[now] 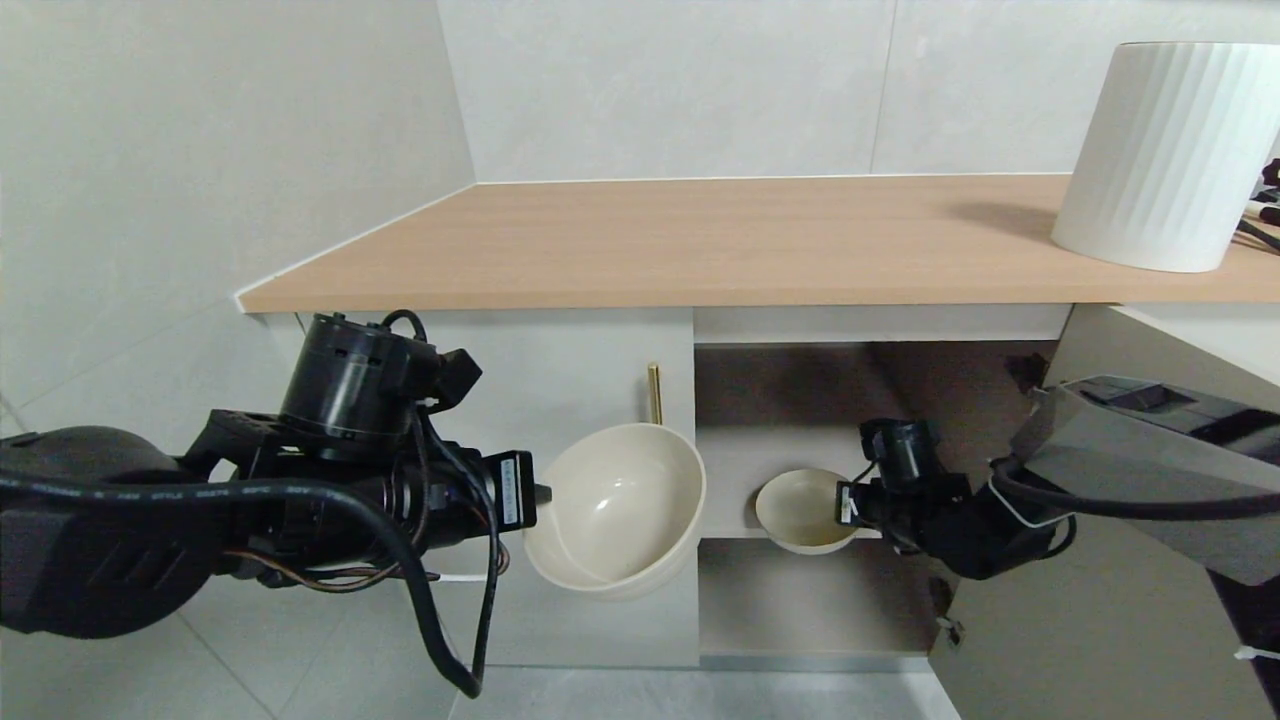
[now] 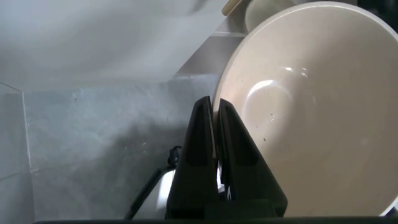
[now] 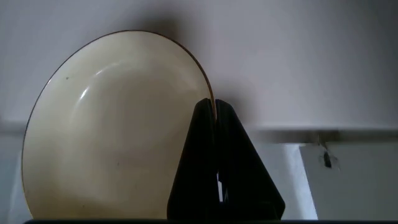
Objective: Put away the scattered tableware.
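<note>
- Cream and round, the big bowl (image 1: 615, 510) hangs in the air in front of the shut cupboard door (image 1: 560, 370). It is tipped on its side, so we can look right into it. In the head view it sits near 6 o'clock.
- The left claw (image 1: 540, 492) is at 9 o'clock from the big bowl. Its two fingers are pinched close on the bowl's rim, one inside and one outside. The gap between them is very thin.
- The small bowl (image 1: 805, 510) is cream too. It is at 3 o'clock from the big bowl, well apart from it, in the open part of the cupboard. It is at the front edge of the shelf (image 1: 730, 500). We cannot tell if it rests on the shelf or hangs just over it.
- The right claw (image 1: 845, 505) is at 3 o'clock from the small bowl. Its fingers are pinched close on that bowl's thin rim and hold it.
- A gold handle (image 1: 654, 393) stands upright at 12 o'clock from the big bowl, just above its rim.
- The wooden counter (image 1: 700, 240) runs over the cupboard. A white tub (image 1: 1165, 150) with ribs stands on it, at 2 o'clock in the head view.
- The open door (image 1: 1100, 620) swings out at 4 o'clock, behind the right arm.
</note>
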Robot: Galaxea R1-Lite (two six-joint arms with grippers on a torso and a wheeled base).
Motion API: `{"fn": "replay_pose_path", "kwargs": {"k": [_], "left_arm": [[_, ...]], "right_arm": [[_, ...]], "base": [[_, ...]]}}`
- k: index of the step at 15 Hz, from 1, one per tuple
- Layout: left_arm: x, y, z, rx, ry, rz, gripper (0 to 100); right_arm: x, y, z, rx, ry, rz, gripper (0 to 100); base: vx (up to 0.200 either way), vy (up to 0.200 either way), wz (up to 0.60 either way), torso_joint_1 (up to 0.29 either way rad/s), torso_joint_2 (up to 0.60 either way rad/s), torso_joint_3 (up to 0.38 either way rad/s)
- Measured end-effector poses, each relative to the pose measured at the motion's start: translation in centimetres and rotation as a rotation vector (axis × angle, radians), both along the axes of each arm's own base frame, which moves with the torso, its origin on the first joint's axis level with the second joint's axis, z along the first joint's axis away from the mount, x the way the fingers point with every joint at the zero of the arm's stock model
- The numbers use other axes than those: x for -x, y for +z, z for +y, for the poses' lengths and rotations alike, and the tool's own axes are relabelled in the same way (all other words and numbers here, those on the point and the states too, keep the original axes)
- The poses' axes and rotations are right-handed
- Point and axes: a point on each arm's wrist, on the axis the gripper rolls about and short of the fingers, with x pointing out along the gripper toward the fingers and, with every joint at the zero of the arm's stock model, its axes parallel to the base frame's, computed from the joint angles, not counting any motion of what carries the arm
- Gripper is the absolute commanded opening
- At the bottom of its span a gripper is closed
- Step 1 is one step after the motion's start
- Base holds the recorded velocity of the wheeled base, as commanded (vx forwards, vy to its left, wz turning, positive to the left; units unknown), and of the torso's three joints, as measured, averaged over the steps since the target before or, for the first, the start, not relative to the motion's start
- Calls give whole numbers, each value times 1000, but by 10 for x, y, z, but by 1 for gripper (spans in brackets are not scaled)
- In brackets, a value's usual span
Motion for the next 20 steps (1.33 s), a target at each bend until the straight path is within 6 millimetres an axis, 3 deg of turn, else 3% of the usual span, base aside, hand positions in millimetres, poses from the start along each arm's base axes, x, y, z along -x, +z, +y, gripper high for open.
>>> {"fn": "replay_pose_path", "kwargs": {"k": [9, 15, 16, 20], "left_arm": [[-1, 0, 0, -1, 2, -1, 0], [-1, -1, -1, -3, 2, 1, 0], [-1, -1, -1, -3, 2, 1, 0], [-2, -1, -1, -3, 2, 1, 0]], "right_arm": [[-45, -27, -10, 9, -154, -76, 0], [-55, -30, -13, -3, -175, -96, 0], [-56, -30, -14, -7, -179, -99, 100], [-58, -24, -16, -27, -193, -114, 100]], "base": [[0, 0, 0, 0, 0, 0], [0, 0, 0, 0, 0, 0], [0, 0, 0, 0, 0, 0], [0, 0, 0, 0, 0, 0]]}}
